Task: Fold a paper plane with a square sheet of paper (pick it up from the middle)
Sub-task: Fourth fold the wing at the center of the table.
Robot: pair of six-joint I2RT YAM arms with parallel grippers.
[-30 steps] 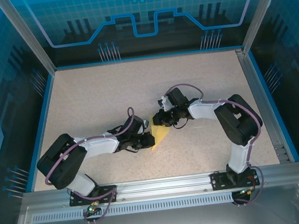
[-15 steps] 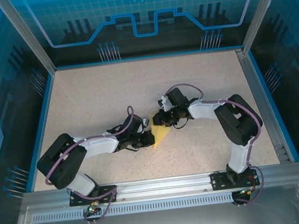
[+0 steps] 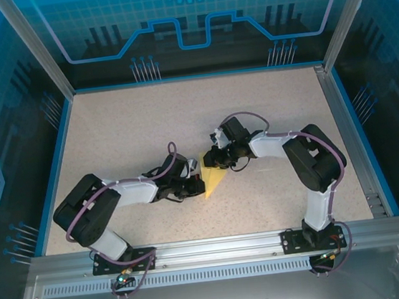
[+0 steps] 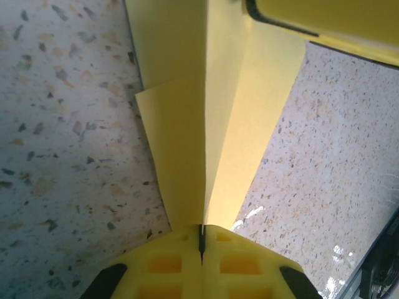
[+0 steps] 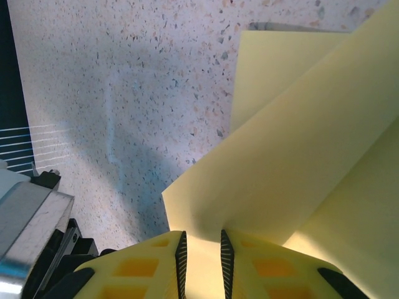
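The pale-yellow folded paper plane (image 3: 215, 182) sits mid-table between the two arms, low over the speckled beige tabletop (image 3: 125, 129). We cannot tell if it touches the tabletop. We see it pinched by the left gripper only.

The left black two-finger gripper with yellow pads (image 4: 201, 240) has its jaws closed tight on the centre ridge, so the crease runs straight out from the slit. We judge this grip is there to pin the fold line.

The right black two-finger gripper with yellow pads (image 5: 201, 249) has its jaws part open, with a layer of the paper (image 5: 299, 156) between them. It loosely straddles a flap edge from the far side, likely to steer or tension that flap against the left pinch.

In the left wrist view the wings (image 4: 212, 124) fan out unevenly, so we rate the folding as partway done.
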